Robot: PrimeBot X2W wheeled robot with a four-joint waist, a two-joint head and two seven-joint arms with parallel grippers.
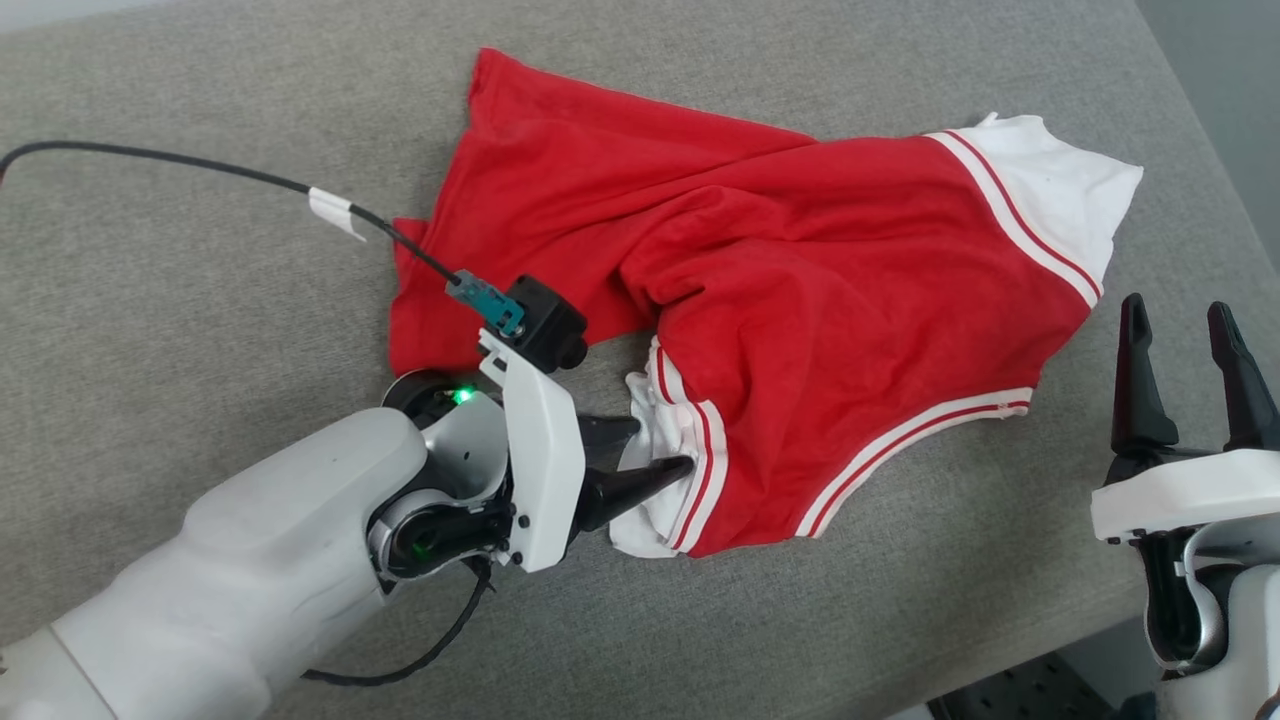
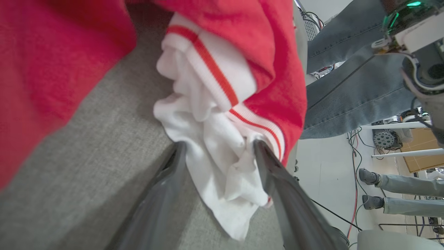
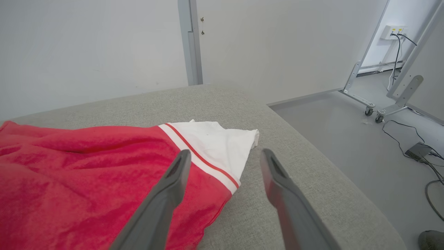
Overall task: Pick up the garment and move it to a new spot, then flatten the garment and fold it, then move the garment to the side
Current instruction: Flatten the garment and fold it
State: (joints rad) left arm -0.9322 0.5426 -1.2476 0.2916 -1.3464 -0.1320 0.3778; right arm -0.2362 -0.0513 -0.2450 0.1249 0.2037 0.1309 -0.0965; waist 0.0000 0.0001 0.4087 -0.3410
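The garment point(image 1: 800, 270) lies crumpled on the grey padded surface point(image 1: 200, 350), red with white sleeves and striped trim. One white sleeve point(image 1: 1060, 190) points to the far right; the other sleeve point(image 1: 655, 525) is bunched at the near edge. My left gripper point(image 1: 660, 445) is open, its two fingers straddling that bunched sleeve point(image 2: 222, 166) low against the surface. My right gripper point(image 1: 1177, 305) stands open and empty at the lower right, just off the garment's right edge. In the right wrist view the right gripper point(image 3: 225, 152) points past the far sleeve point(image 3: 222, 142).
A black cable point(image 1: 200, 165) runs across the surface to the left wrist camera. The surface's right edge point(image 1: 1200, 130) drops to the floor. A person's legs in jeans point(image 2: 347, 86) stand beside the surface. A wheeled metal frame point(image 3: 371, 104) and loose cables lie on the floor.
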